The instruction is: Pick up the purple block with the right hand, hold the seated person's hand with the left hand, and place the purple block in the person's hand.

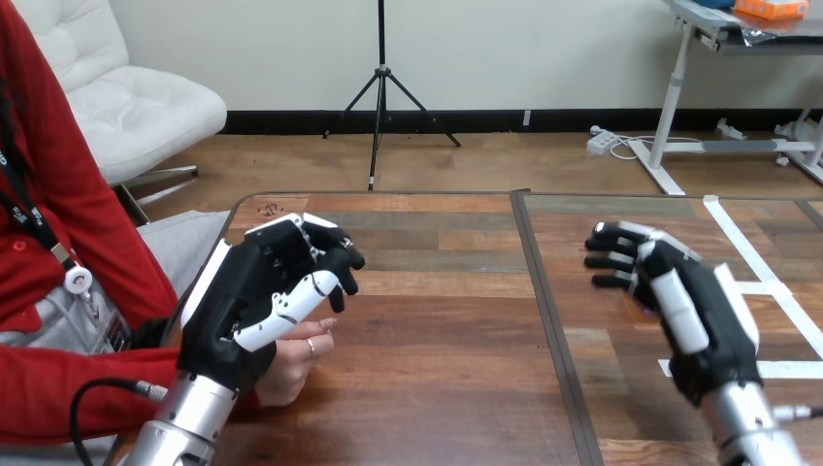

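My left hand (254,296) is at the table's left edge, in the air above the person's hand (297,361). Its thumb reaches toward its own bent fingers. The person's hand rests on the wood, loosely closed, and its palm is hidden under my hand. My right hand (679,301) hovers over the right half of the table (446,320), back turned up. Its fingers (609,258) point left, relaxed and slightly bent, with nothing visible between them.
A dark seam (543,320) runs down the table between its two halves. White tape lines (767,282) mark the wood under and beside my right hand. The person's red sleeve (68,388) lies along the left edge by my left forearm.
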### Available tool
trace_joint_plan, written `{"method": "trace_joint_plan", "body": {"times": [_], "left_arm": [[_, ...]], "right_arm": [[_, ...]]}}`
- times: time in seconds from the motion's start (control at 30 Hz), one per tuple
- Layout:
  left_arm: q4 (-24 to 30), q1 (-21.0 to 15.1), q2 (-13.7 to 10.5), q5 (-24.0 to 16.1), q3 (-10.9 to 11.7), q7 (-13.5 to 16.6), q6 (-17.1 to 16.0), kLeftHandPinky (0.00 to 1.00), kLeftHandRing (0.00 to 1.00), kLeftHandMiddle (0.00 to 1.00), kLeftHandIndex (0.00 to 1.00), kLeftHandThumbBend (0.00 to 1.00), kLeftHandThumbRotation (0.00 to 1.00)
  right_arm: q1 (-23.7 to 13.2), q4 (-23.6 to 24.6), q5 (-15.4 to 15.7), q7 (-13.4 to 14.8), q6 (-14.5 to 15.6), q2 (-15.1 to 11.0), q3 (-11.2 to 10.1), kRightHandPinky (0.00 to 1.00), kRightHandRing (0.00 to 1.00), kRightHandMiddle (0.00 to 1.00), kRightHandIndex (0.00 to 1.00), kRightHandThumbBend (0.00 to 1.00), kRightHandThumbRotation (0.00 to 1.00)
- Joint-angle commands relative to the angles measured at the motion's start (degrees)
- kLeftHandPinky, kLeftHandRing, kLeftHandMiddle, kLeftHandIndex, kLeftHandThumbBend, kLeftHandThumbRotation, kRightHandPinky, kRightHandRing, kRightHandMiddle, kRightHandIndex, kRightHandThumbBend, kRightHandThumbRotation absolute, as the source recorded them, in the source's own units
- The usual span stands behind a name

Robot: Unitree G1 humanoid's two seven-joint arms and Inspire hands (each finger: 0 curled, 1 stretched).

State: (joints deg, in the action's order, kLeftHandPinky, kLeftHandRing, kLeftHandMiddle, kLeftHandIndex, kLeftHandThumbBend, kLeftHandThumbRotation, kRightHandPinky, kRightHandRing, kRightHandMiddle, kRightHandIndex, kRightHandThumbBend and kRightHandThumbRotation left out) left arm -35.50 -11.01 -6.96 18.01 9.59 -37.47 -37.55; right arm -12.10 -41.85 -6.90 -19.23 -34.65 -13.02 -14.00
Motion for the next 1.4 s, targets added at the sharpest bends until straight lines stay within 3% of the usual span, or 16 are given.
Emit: {"method": "trace_joint_plan", "body": {"times": [0.0,0.33,0.63,0.73,0.9,1.1,1.37], "left_arm": [[2.97,-2.96,-1.08,1.17,-0.14,-0.76,0.54,0.27,0.40,0.51,0.49,0.58,0.28],[3.89,-2.35,-1.37,0.75,-0.24,-1.30,1.02,0.28,0.41,0.51,0.48,0.59,0.27],[4.30,-1.88,-1.66,0.27,-0.53,-1.40,1.65,0.28,0.42,0.52,0.49,0.56,0.25],[4.30,-1.78,-1.74,-0.02,-0.69,-1.46,1.52,0.28,0.42,0.52,0.49,0.56,0.24],[4.28,-1.70,-1.72,0.04,-0.83,-1.92,1.42,0.28,0.42,0.52,0.48,0.52,0.23],[4.27,-1.62,-1.71,-0.12,-0.91,-2.15,1.38,0.28,0.41,0.51,0.48,0.51,0.21],[4.75,-1.30,-1.58,-0.22,-1.12,-2.14,1.52,0.28,0.41,0.51,0.48,0.49,0.18]], "right_arm": [[-6.80,-1.80,1.09,1.53,-2.39,-2.07,0.38,0.69,0.73,0.74,0.71,0.82,0.85],[-11.76,-4.74,5.63,6.37,-3.48,-5.66,0.99,0.69,0.74,0.75,0.73,0.74,0.85],[-15.83,-6.96,9.92,11.61,-3.25,-8.21,1.69,0.71,0.75,0.76,0.75,0.79,0.77],[-17.79,-7.72,10.76,12.60,-1.76,-9.14,1.85,0.71,0.75,0.76,0.75,0.82,0.75],[-20.46,-9.38,10.74,12.79,-0.12,-10.08,1.93,0.71,0.78,0.78,0.77,0.87,0.62],[-23.07,-10.54,15.07,16.25,3.60,-12.47,4.15,0.73,0.81,0.80,0.79,0.94,0.55],[-27.11,-14.60,18.44,17.58,8.39,-14.62,6.41,0.81,0.86,0.84,0.82,0.96,0.48]]}}
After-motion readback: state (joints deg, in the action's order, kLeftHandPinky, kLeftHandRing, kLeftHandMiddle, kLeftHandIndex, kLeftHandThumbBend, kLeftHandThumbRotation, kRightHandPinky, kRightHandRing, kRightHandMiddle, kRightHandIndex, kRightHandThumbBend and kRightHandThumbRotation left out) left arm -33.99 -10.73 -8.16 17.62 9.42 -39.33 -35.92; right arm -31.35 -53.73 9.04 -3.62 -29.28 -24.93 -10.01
